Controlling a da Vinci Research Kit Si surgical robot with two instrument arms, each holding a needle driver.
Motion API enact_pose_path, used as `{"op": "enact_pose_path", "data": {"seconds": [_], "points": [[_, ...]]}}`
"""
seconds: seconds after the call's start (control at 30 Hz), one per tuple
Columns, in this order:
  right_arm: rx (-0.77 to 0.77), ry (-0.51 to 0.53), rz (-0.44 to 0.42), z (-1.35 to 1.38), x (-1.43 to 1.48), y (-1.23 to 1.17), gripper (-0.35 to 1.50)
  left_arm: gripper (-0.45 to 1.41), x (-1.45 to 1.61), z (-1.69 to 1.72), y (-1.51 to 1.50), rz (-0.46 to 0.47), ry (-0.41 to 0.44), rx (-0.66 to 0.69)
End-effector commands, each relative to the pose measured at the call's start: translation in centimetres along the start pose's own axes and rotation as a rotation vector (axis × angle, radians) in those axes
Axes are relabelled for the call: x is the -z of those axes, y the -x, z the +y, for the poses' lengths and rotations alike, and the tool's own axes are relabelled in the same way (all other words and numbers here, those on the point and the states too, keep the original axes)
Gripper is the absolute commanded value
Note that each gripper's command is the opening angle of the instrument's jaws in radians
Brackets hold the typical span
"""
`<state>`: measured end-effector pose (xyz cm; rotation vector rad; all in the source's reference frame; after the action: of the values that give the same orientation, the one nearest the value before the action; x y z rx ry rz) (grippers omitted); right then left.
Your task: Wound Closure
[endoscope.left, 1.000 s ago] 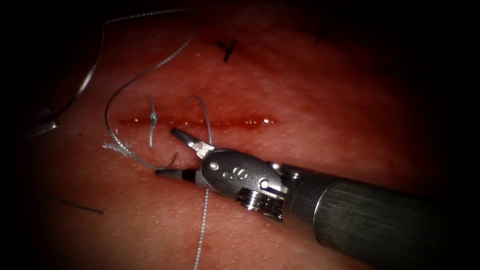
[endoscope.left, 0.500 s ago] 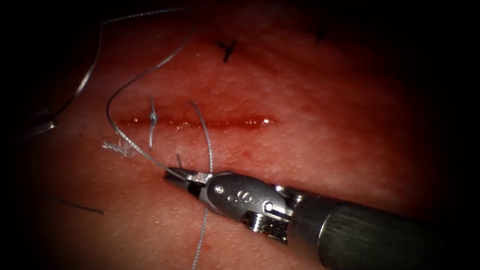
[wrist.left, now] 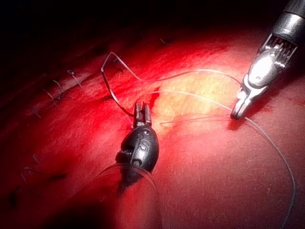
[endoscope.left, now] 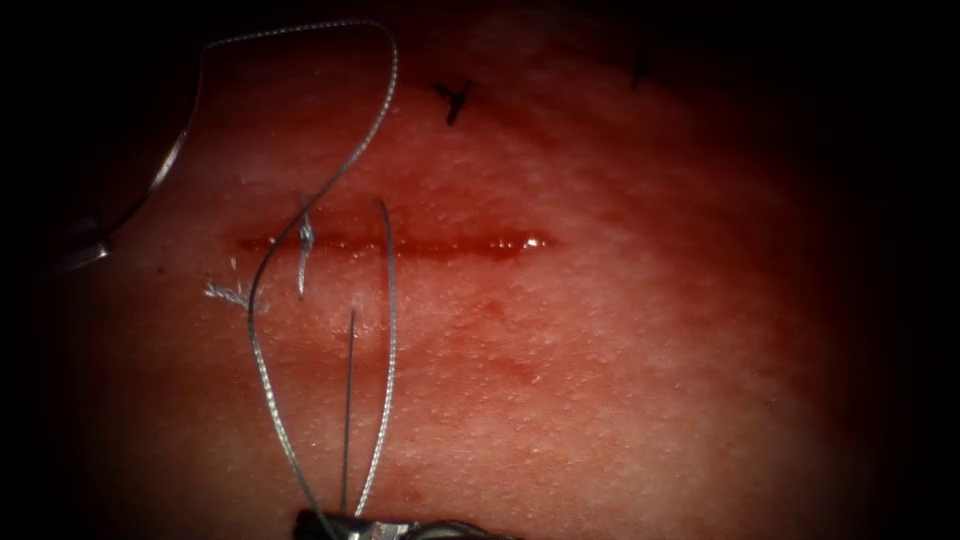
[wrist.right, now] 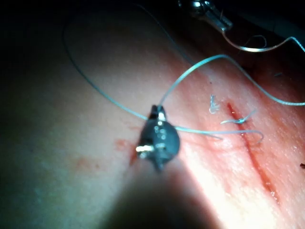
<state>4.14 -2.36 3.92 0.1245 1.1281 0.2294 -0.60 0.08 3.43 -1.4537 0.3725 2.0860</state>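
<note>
The cut (endoscope.left: pixel 400 243) runs across the tissue (endoscope.left: pixel 620 330), with a tied stitch (endoscope.left: pixel 305 235) near its left end. My right tool (endoscope.left: pixel 335 522), at the lower edge below the cut, is shut on the thread (endoscope.left: pixel 385 330); the same grip appears in its own view (wrist.right: pixel 156 112) and in the left wrist view (wrist.left: pixel 236 113). Strands rise from its jaws to the cut and loop up to the needle (endoscope.left: pixel 165 170). At the far left my left tool (endoscope.left: pixel 85 252) is shut on the needle (wrist.left: pixel 112 93), gripped near the end away from the thread by its jaws (wrist.left: pixel 141 112). The needle is out of the tissue.
A frayed cut end of thread (endoscope.left: pixel 225 293) lies just below the cut's left end. Dark stitch marks (endoscope.left: pixel 455 98) sit above the cut. Red fluid glistens along the cut. The left tool (wrist.right: pixel 209 14) also appears in the right wrist view.
The right tool's jaws closed on the thread below the cut, then drew back toward the lower edge, pulling the strands long and straight. The left tool and needle stayed put.
</note>
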Motion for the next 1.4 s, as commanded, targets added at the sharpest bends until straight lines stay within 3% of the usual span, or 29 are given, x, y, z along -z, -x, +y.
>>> {"op": "enact_pose_path", "data": {"seconds": [0.03, 0.2, 0.3, 0.33, 0.37, 0.4, 0.53, 0.77, 1.03, 1.4], "points": [[0.003, -0.011, 0.007, -0.15, -0.03, -0.13, -0.35, -0.45, -0.09, 0.01, 0.03, 0.003, 0.000, -0.001], [0.013, -0.036, 0.023, -0.45, 0.06, -0.41, -0.35, -0.45, -0.08, 0.01, 0.03, 0.003, 0.000, -0.001], [0.015, -0.033, 0.022, -0.49, 0.05, -0.52, -0.35, -0.45, -0.08, 0.01, 0.03, 0.003, 0.000, -0.001], [0.017, -0.032, 0.019, -0.46, 0.04, -0.54, -0.18, -0.45, -0.08, 0.01, 0.03, 0.003, 0.000, -0.001], [0.009, -0.025, 0.024, -0.38, 0.02, -0.56, 0.52, -0.45, -0.08, 0.01, 0.03, 0.003, 0.000, -0.001], [0.005, -0.026, 0.027, -0.31, 0.02, -0.55, 0.71, -0.45, -0.08, 0.01, 0.03, 0.003, 0.000, -0.001], [-0.004, -0.018, 0.017, -0.07, 0.05, -0.46, 0.91, -0.45, -0.08, 0.00, 0.03, 0.003, 0.000, 0.005], [0.000, 0.014, -0.011, 0.45, 0.05, -0.25, 0.98, -0.45, -0.08, 0.00, 0.03, 0.003, 0.000, 0.005], [0.024, 0.032, -0.086, 0.98, -0.25, 0.13, 0.98, -0.45, -0.08, 0.00, 0.03, 0.005, 0.002, 0.004], [0.048, 0.018, -0.162, 1.28, -0.43, 0.56, 0.86, -0.45, -0.07, -0.01, 0.04, 0.005, 0.003, 0.004]]}}
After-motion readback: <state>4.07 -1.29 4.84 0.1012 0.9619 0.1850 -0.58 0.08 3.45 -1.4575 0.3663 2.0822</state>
